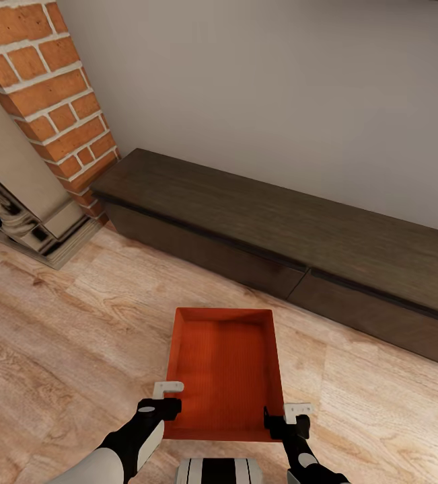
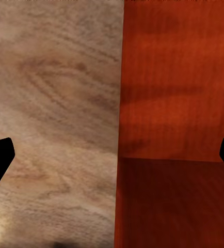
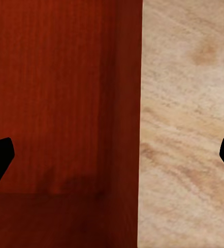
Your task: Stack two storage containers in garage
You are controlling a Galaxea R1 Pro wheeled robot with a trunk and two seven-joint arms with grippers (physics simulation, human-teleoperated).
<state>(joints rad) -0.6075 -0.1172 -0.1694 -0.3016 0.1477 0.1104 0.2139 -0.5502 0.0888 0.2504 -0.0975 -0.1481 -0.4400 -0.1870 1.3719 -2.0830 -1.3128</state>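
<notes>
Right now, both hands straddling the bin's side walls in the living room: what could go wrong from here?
1. Both hands are open, the left hand and right hand each astride a wall of the storage container. If only one closes, the bin may tilt.
2. The walls look thin; a hard pinch could flex them.
3. The bench lies close ahead, so driving forward may hit it.

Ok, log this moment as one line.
room: living room | storage container: on wood floor, before bench | left claw: open, straddling side wall | right claw: open, straddling opposite wall | lift: not yet
</notes>
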